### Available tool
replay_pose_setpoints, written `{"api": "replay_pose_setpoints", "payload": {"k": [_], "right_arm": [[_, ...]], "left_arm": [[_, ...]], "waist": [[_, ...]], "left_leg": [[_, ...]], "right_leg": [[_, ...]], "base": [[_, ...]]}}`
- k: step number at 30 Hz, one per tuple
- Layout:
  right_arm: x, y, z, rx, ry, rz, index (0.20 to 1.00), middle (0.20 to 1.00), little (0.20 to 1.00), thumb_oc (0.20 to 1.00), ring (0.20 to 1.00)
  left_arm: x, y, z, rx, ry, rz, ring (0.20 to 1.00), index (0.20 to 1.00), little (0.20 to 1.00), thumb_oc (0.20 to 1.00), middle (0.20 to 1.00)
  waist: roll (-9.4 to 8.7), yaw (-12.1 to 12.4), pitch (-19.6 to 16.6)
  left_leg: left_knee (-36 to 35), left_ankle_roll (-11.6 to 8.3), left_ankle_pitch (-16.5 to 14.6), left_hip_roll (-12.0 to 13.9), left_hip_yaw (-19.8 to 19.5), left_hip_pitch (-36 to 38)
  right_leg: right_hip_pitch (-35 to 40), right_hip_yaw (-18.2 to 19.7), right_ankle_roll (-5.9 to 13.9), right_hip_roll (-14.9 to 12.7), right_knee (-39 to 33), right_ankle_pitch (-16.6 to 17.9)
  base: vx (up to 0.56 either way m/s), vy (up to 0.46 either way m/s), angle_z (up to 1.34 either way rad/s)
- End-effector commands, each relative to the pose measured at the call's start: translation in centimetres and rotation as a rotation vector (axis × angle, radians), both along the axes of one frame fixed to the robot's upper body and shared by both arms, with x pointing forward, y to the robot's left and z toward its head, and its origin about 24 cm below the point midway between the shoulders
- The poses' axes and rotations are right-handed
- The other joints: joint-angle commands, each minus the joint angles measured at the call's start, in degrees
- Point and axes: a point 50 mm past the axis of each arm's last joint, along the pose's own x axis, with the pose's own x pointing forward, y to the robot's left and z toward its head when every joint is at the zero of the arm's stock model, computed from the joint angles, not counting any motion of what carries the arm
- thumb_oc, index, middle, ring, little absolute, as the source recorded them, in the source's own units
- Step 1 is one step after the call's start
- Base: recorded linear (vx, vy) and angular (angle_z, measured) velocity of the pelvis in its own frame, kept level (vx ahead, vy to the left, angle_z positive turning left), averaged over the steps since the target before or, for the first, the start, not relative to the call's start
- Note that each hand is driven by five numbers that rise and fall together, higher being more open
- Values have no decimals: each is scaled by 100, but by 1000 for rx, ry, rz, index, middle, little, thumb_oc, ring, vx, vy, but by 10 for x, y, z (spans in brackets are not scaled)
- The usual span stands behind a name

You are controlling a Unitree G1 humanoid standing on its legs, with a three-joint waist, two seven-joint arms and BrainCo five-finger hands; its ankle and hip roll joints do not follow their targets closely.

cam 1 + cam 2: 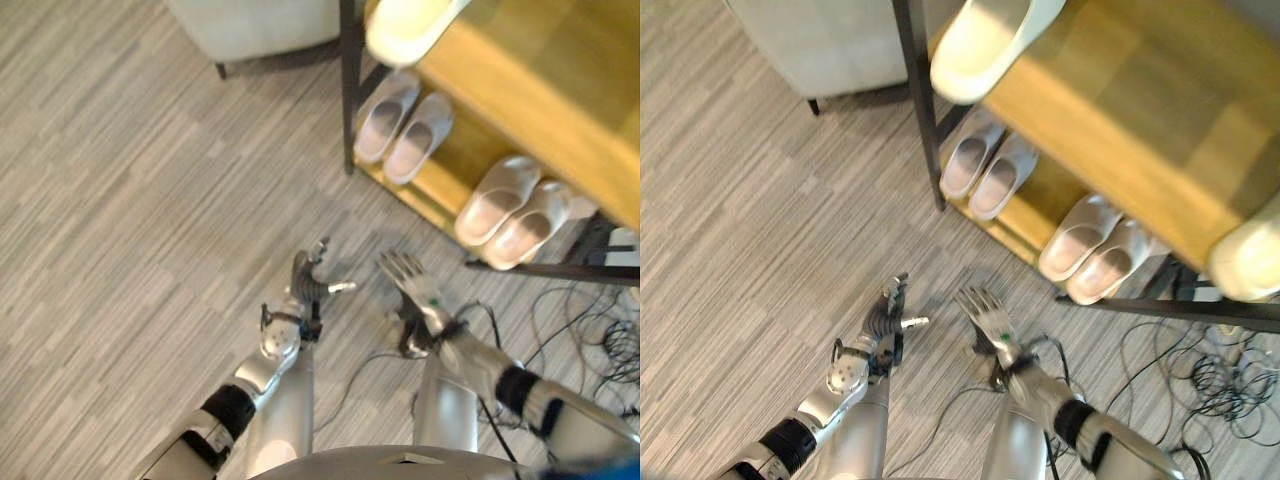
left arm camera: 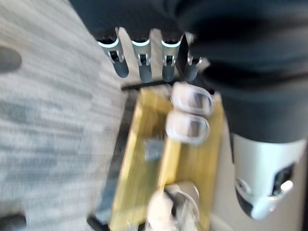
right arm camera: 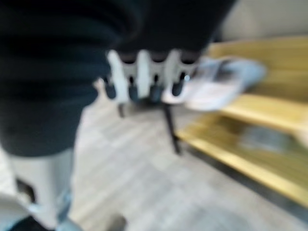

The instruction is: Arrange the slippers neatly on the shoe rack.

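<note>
Both my hands hover empty over the grey plank floor, left hand (image 1: 308, 280) and right hand (image 1: 408, 275) fingers spread loosely, clear of the shoe rack (image 1: 1110, 130). At one o'clock, two pale, soft-looking slipper pairs (image 1: 403, 128) (image 1: 512, 210) sit side by side on the lower wooden shelf.

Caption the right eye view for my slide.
Both open hands, left and right, empty over the floor before the shoe rack.

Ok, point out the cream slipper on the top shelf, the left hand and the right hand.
cream slipper (image 1: 975, 45): right eye view, on its upper.
left hand (image 1: 308, 280): left eye view, on the dark back of the hand.
right hand (image 1: 412, 280): left eye view, on the silver fingers near the palm.
</note>
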Motion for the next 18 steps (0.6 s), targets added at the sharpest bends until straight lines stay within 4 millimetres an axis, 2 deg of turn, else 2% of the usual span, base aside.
{"api": "replay_pose_setpoints", "payload": {"k": [1,3,5,6,7,8,9,11,12,13,14,16,18], "right_arm": [[20,-20,14,22,-47,-42,1000,1000,1000,1000,1000],[0,-34,-4,20,50,-103,1000,1000,1000,1000,1000],[-20,-40,-20,2,124,-136,1000,1000,1000,1000,1000],[-37,-45,-31,10,194,-180,1000,1000,1000,1000,1000],[-37,-45,-31,10,194,-180,1000,1000,1000,1000,1000],[-49,-55,-37,7,229,-232,1000,1000,1000,1000,1000],[-63,-52,-49,17,275,-281,1000,1000,1000,1000,1000],[-81,-57,-56,16,329,-278,1000,1000,1000,1000,1000],[-81,-57,-56,15,330,-279,1000,1000,1000,1000,1000],[-103,-65,-65,-1,397,-314,1000,1000,1000,1000,1000],[-109,-70,-69,7,435,-375,1000,1000,1000,1000,1000],[-109,-70,-69,7,436,-377,1000,1000,1000,1000,1000],[-120,-82,-71,-31,459,-421,1000,1000,1000,1000,1000]], "left_arm": [[8,-5,11,-60,-49,-38,1000,1000,1000,1000,1000],[-2,-7,4,-66,-20,-74,1000,1000,1000,1000,1000],[-13,-11,-3,-49,-2,-112,1000,1000,1000,1000,1000],[-22,-12,-7,-29,5,-136,1000,1000,1000,1000,1000],[-22,-12,-7,-29,5,-136,1000,1000,1000,1000,1000],[-37,-12,16,-131,-50,-227,1000,1000,1000,1000,1000],[-52,-9,-7,-60,26,-233,1000,1000,1000,1000,1000],[-47,-13,-11,-40,19,-227,1000,1000,1000,1000,1000],[-47,-14,-11,-41,19,-227,1000,1000,1000,1000,1000],[-43,-20,-6,-51,-3,-256,1000,1000,1000,1000,1000],[-44,-24,-6,-57,11,-298,1000,1000,1000,1000,1000],[-44,-25,-6,-57,13,-300,1000,1000,1000,1000,1000],[-45,-29,-5,-116,44,-317,1000,1000,1000,1000,1000]], "waist": [[337,10,160],[408,-7,123],[472,-46,59],[545,-66,-4],[545,-66,-4],[638,35,-11],[698,-28,-25],[728,-107,-115],[739,-101,-96],[807,-210,-189],[867,-295,-270],[872,-274,-234],[911,-348,-417]], "left_leg": [[-11,-470,-301,293,43,425],[-556,-507,-65,327,116,1072],[-844,-520,-13,335,196,1528],[-1250,-503,121,361,270,2029],[-1250,-503,121,361,270,2029],[-1447,-511,201,325,259,2264],[-1638,-521,211,358,394,2692],[-1851,-513,259,426,481,3035],[-1883,-514,265,432,488,3086],[-2058,-500,251,490,601,3437],[-2223,-468,234,529,699,3752],[-2268,-469,244,537,717,3829],[-2514,-450,256,555,875,4209]], "right_leg": [[311,423,103,207,-385,935],[1032,302,85,289,-892,1045],[1535,223,82,365,-1236,1005],[2018,172,79,473,-1595,1084],[2018,172,79,473,-1595,1084],[2312,84,90,465,-1800,1096],[2650,103,94,553,-1956,1096],[2949,138,87,654,-2219,1139],[2997,137,88,660,-2250,1147],[3271,156,101,691,-2439,1168],[3492,196,112,710,-2611,1194],[3555,205,113,719,-2649,1207],[3877,231,126,758,-2930,1260]], "base": [[24,-20,-18],[19,-19,-21],[58,-17,-3],[46,-13,0],[17,-20,-6],[7,-21,-9],[4,-26,-8],[11,-28,4],[45,-36,-3],[54,-38,-19],[54,-37,-29],[24,-33,-29],[17,-110,-25]]}}
